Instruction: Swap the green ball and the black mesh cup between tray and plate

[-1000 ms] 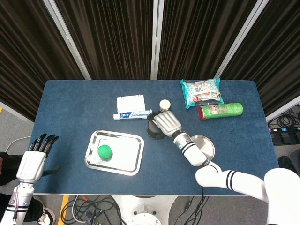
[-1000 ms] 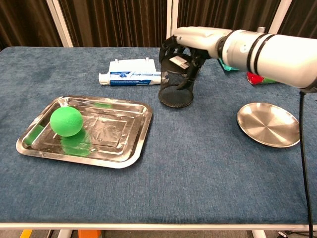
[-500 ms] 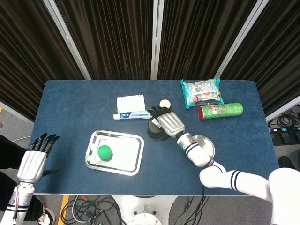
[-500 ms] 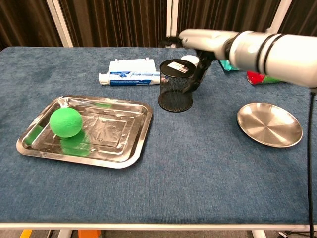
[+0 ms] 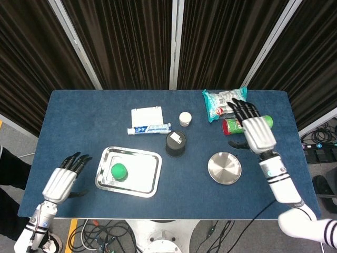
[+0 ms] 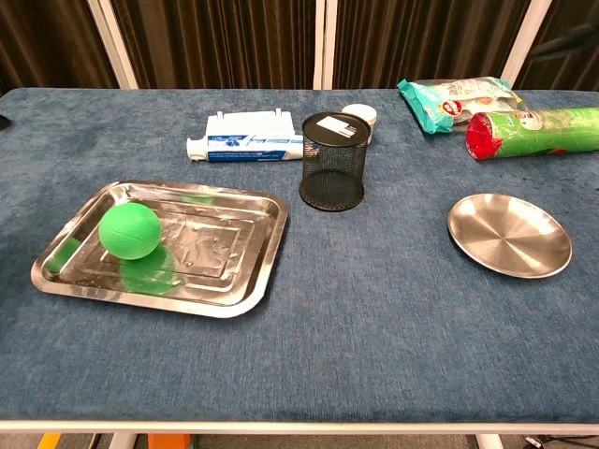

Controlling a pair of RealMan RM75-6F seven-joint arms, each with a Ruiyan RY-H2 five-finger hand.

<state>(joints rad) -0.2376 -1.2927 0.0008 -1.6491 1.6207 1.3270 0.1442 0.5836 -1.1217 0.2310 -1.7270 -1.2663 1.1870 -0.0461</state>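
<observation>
The green ball [image 5: 118, 171] [image 6: 129, 231] lies in the left part of the steel tray [image 5: 148, 179] [image 6: 234, 281]. Between tray and plate, the black mesh cup [image 5: 176, 144] [image 6: 333, 174] stands upside down on the blue table, with a white card on its top. The round steel plate [image 5: 225, 168] [image 6: 509, 234] has nothing on it. My right hand [image 5: 253, 127] hovers with fingers spread above the table's right side, well away from the cup. My left hand [image 5: 65, 177] is open by the table's left front edge, left of the tray. Only bits of both hands show in the chest view.
A toothpaste box [image 5: 150, 128] [image 6: 245, 147] and a white pack [image 5: 147, 114] lie behind the tray. A small white jar [image 5: 185, 118] [image 6: 359, 116] stands behind the cup. A snack bag [image 5: 223, 104] [image 6: 457, 99] and a green can [image 5: 258, 123] [image 6: 530, 131] lie at the back right.
My right hand let go of the cup and drew back to the right, above the green can. The cup stays standing on the table. My left hand moved closer to the tray.
</observation>
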